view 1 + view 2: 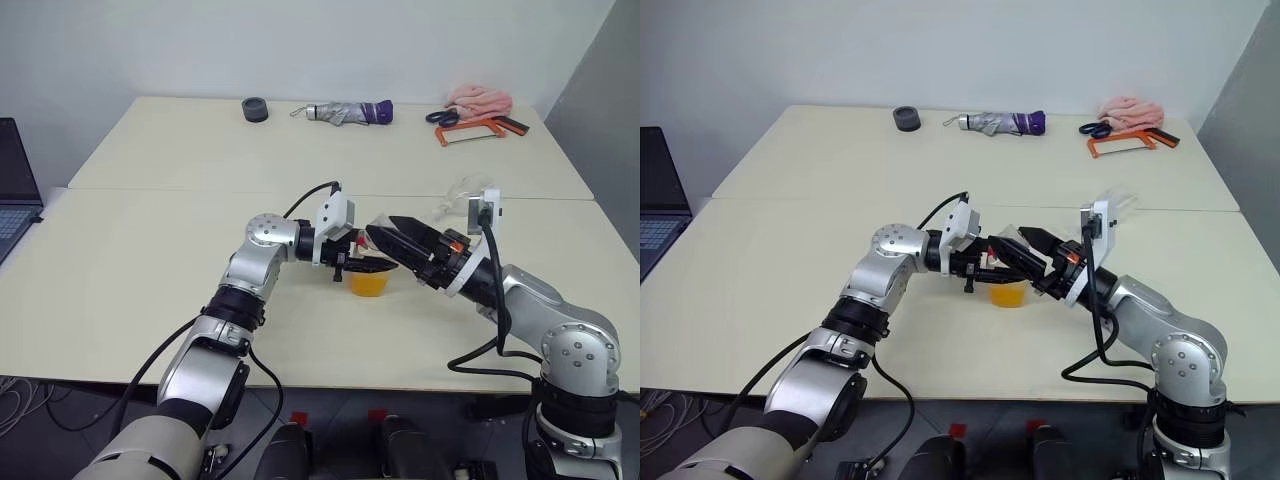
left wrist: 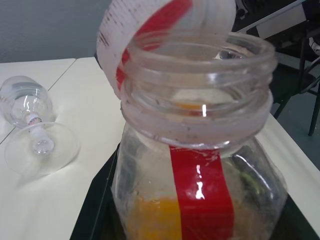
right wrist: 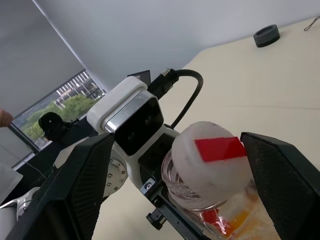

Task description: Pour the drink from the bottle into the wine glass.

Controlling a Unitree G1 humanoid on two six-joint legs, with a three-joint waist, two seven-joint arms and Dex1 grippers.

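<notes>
Meanwhile, our left gripper (image 1: pixel 365 262) clamps the bottle (image 2: pixel 200 170) upright above the table (image 1: pixel 150 280); our right gripper (image 3: pixel 175 190), jaws wide, straddles its cap (image 3: pixel 212 160); the wine glass (image 2: pixel 35 125) lies toppled nearby.

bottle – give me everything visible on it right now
The bottle is small, clear plastic with squarish sides and a red vertical label strip. Its wide threaded neck is open; the white cap, with a red strip across it, hangs tilted by the mouth. Orange-yellow drink fills only the bottom. It stands upright near the table's front, shut in the left gripper. The right gripper is open, a finger on either side of the cap, not gripping it.
</notes>
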